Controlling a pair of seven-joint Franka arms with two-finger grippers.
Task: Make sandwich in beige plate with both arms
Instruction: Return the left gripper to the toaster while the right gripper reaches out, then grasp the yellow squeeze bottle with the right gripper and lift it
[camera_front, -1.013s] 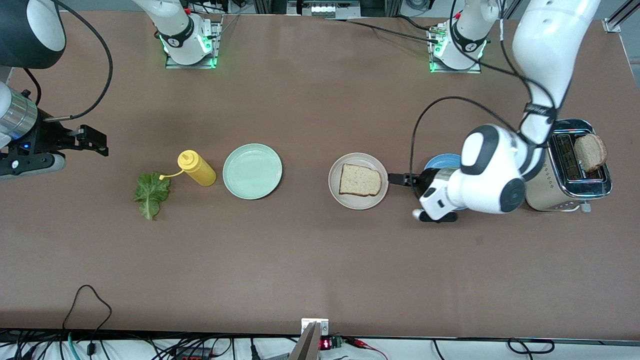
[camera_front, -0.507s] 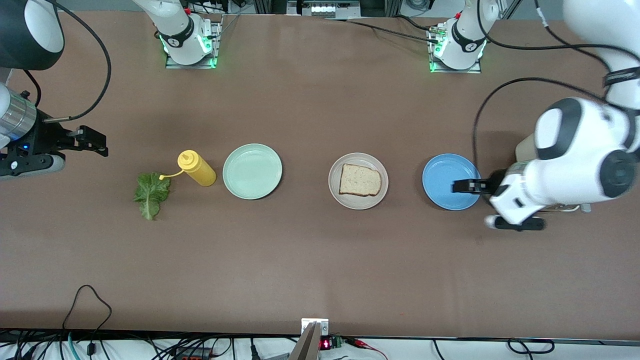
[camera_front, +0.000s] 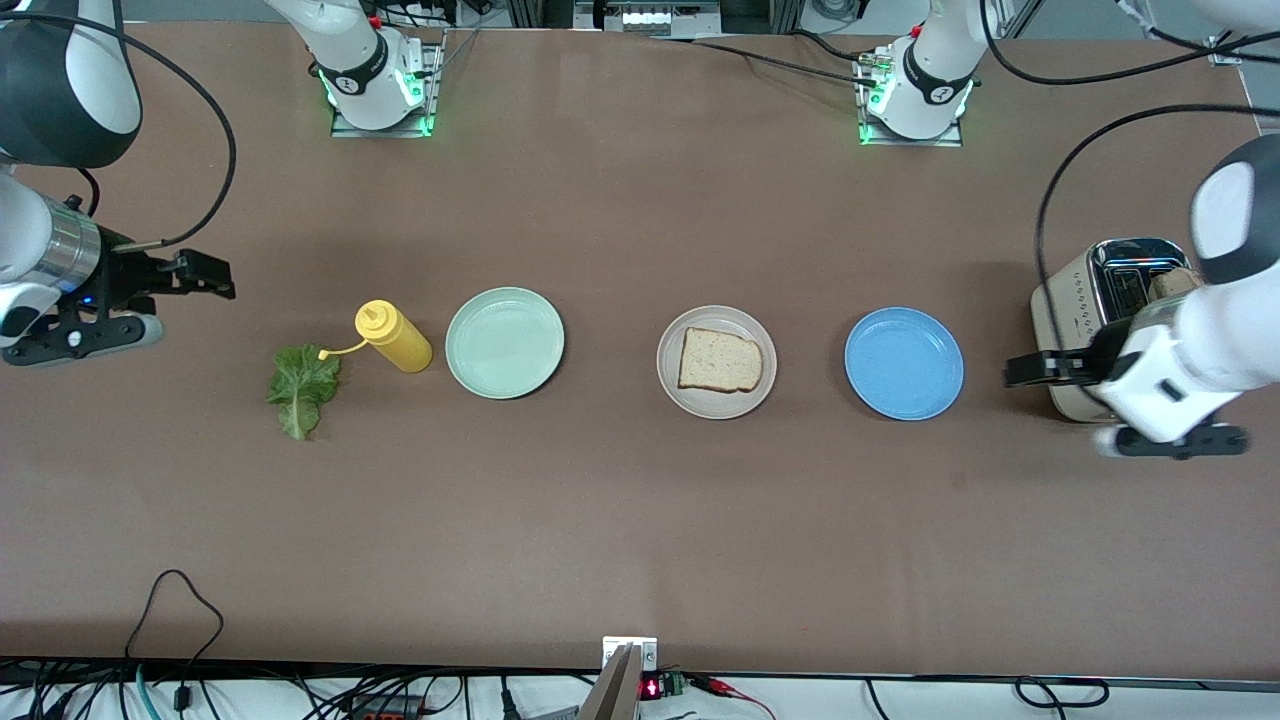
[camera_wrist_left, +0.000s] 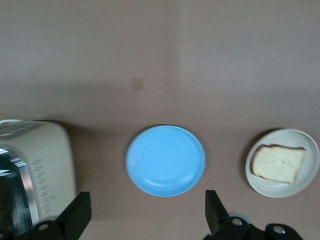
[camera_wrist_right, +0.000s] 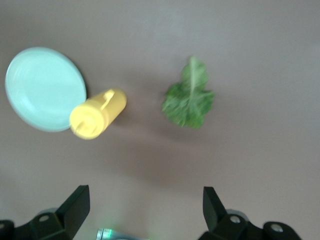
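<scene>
In the beige plate (camera_front: 672, 388) at mid-table one bread slice (camera_front: 720, 360) lies flat and bare; no sandwich is in view. The left wrist view shows that plate (camera_wrist_left: 311, 176) and slice (camera_wrist_left: 278, 163) too. A green lettuce leaf (camera_front: 303, 388) lies toward the right arm's end. A second slice (camera_front: 1168, 283) stands in the toaster (camera_front: 1075, 300), partly hidden by the left arm. My left gripper (camera_front: 1018, 369) hangs open and empty between the blue plate (camera_front: 903, 363) and the toaster. My right gripper (camera_front: 215, 279) is open and empty, off to the side of the lettuce (camera_wrist_right: 188, 100).
A yellow squeeze bottle (camera_front: 393, 337) lies beside the lettuce, next to a mint-green plate (camera_front: 504, 343). The toaster stands near the table's edge at the left arm's end. Cables run along the table's front edge.
The left arm swung away from the beige plate, across the blue plate, to the toaster's side. The right gripper drifted slightly toward the table's middle. Both stayed open.
</scene>
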